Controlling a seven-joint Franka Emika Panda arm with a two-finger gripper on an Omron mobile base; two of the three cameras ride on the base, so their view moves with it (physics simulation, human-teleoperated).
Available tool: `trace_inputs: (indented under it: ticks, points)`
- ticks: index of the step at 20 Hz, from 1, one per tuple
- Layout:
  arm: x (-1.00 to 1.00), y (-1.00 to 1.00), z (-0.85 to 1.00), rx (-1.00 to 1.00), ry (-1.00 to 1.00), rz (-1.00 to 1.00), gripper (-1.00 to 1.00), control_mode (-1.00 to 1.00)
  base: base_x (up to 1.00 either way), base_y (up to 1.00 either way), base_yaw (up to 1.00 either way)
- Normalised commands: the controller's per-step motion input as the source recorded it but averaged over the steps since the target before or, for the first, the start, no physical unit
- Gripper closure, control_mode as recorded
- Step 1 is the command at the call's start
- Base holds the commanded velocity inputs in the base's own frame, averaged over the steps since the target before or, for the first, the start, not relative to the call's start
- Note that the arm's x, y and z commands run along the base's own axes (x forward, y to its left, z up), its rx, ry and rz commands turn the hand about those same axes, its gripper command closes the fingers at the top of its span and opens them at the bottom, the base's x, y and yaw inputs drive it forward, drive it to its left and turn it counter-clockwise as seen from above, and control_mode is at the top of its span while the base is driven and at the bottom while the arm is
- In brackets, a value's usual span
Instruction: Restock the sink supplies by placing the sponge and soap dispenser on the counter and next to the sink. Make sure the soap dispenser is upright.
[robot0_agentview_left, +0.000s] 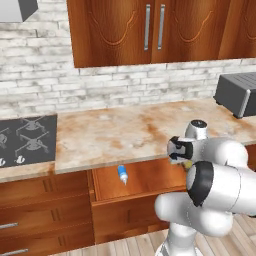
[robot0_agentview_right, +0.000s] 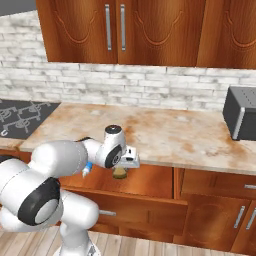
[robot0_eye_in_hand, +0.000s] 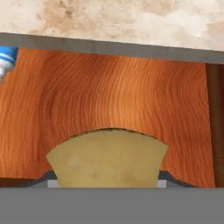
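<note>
The tan sponge (robot0_eye_in_hand: 107, 159) sits between my gripper's (robot0_eye_in_hand: 107, 183) fingers, which are shut on it, above the open wooden drawer (robot0_eye_in_hand: 113, 96). In the right base view the sponge (robot0_agentview_right: 119, 173) hangs under the gripper (robot0_agentview_right: 125, 165), just below the counter's front edge. In the left base view the gripper (robot0_agentview_left: 181, 159) is over the drawer's right part, with a bit of sponge (robot0_agentview_left: 186, 164) peeking out. The blue soap dispenser (robot0_agentview_left: 122, 174) lies on its side in the drawer, to the left of the gripper; its blue body (robot0_eye_in_hand: 6, 61) shows at the hand view's left edge. The marble counter (robot0_agentview_left: 125, 130) runs above.
A black gas hob (robot0_agentview_left: 27, 140) is set into the counter at the left. A dark toaster (robot0_agentview_left: 237, 92) stands at the counter's right end. Brown wall cabinets (robot0_agentview_right: 120, 30) hang above the brick wall. The drawer front (robot0_agentview_left: 130, 212) juts out toward my base.
</note>
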Motion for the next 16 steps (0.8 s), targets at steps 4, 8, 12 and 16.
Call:
trace_inputs:
  ticks: [4,8,12,16]
  points:
    - [-0.12,0.0,1.0,0.1,0.13,-0.09,1.0,-1.0,0.0,0.0,0.0]
    - [-0.57,0.13,0.91,0.01,0.04,-0.12,1.0,-1.0,0.0,0.0,0.0]
    - [-0.18,0.47,0.13,-0.08,0.1,-0.06,1.0,-1.0,0.0,0.0,0.0]
    - [0.0,0.08,-0.02,-0.01,0.0,0.0,1.0,1.0,-0.07,0.02,-0.02]
